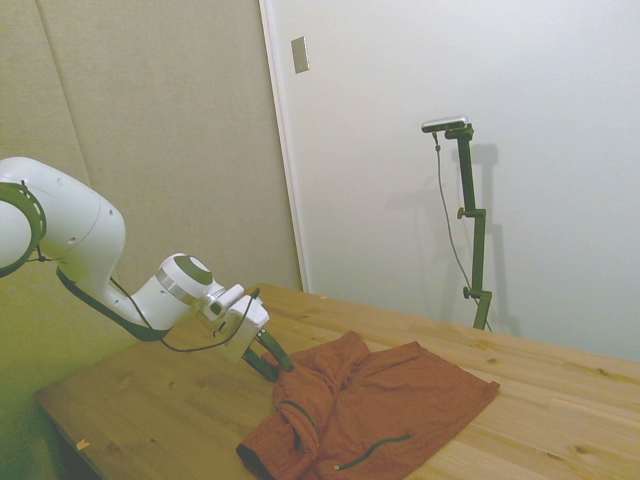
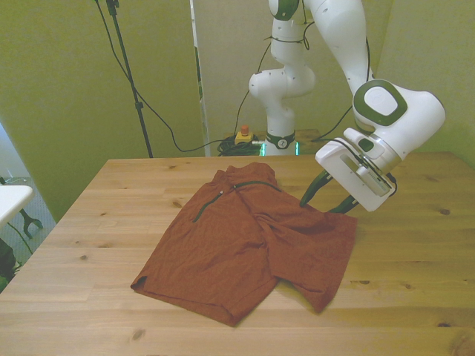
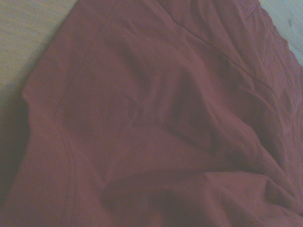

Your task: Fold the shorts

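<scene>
The rust-red shorts [image 1: 380, 405] lie spread on the wooden table [image 1: 150, 400], with a dark zipper line on the top layer and one leg partly lapped over the other. In the front view the shorts [image 2: 245, 241] fill the table's middle. My gripper [image 2: 325, 202] hovers tilted at the shorts' edge on the front view's right, open, its dark fingers just above the cloth's corner. From the side, the gripper [image 1: 272, 360] stands at the rumpled end of the fabric. The wrist view shows only wrinkled red shorts [image 3: 156, 118] and a strip of table.
Bare wood of the table [image 2: 111, 222] surrounds the shorts on all sides. Behind the table's far edge are cables and a small yellow box with a red button [image 2: 243, 136]. A white object [image 2: 11, 200] pokes in at the front view's left edge.
</scene>
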Robot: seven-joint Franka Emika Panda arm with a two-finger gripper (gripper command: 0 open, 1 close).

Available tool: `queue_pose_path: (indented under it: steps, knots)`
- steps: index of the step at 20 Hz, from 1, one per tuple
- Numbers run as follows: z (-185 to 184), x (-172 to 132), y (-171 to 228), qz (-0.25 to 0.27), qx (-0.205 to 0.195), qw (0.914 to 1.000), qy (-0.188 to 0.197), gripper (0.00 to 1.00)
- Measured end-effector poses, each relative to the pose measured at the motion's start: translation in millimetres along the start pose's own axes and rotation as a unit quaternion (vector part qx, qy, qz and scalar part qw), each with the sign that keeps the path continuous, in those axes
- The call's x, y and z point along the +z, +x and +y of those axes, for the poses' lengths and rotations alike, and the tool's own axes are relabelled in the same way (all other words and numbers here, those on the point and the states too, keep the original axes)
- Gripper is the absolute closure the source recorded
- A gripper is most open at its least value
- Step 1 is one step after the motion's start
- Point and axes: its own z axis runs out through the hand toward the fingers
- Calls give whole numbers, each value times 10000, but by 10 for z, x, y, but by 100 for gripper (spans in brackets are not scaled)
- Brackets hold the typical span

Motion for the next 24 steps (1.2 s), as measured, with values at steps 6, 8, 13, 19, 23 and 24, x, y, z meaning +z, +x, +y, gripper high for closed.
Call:
queue_pose_path:
  steps: [6, 8, 13, 19, 23, 24]
  knots:
    - [-49, 67, -18, 2, -31, 10000, -9, 100]
    - [-60, 90, -24, 12, -48, 10000, -23, 100]
    - [-76, 149, -49, 3, -74, 10000, -59, 100]
    - [-94, 172, -43, -9, -16, 10000, -9, 100]
    - [-38, 73, 97, 36, 237, 9997, 96, 100]
    - [20, 30, 200, 60, 339, 9993, 131, 100]
